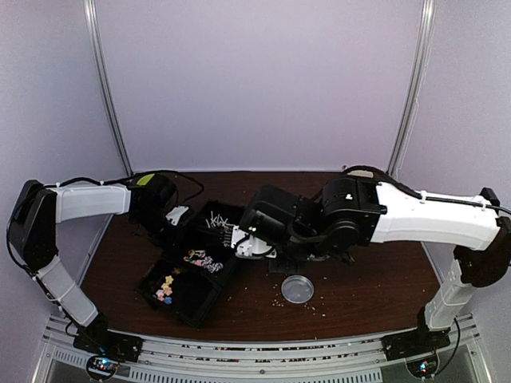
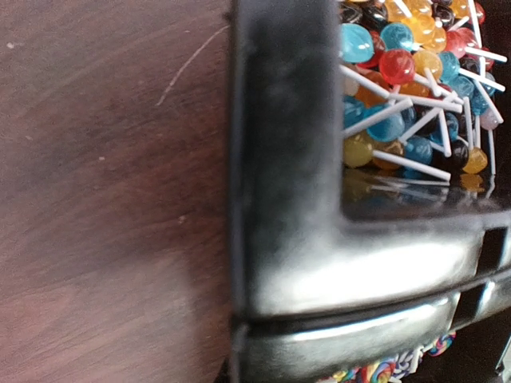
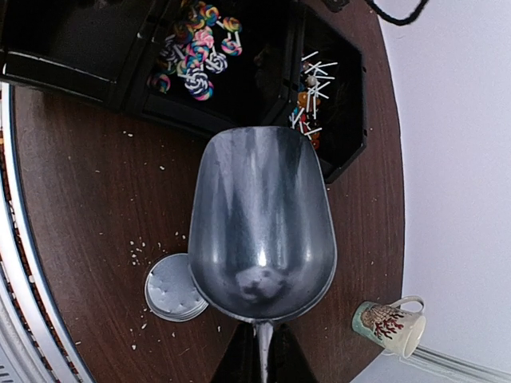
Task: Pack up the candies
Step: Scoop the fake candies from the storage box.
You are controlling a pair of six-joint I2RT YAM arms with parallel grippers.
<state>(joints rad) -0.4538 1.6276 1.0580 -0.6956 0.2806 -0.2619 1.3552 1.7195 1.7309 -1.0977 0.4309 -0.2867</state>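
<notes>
The candies point(image 1: 165, 289), small yellow, pink and blue sweets, lie in the near compartment of a black tray point(image 1: 192, 307); both wrist views miss them. The middle compartment holds swirl lollipops point(image 3: 192, 56) and the far one holds round stick lollipops point(image 2: 407, 96). My right gripper point(image 3: 262, 345) is shut on the handle of a metal scoop point(image 3: 262, 223). The scoop is empty and hovers over the table by the tray's right side. My left gripper point(image 1: 169, 214) is at the middle of the tray's left side. Its fingers do not show in its wrist view, only the tray rim point(image 2: 287, 199) close up.
A round clear lid point(image 1: 297, 289) lies on the table right of the tray and also shows in the right wrist view point(image 3: 169, 289). Pale crumbs are scattered around it. A patterned mug point(image 3: 387, 325) stands upright near the back wall.
</notes>
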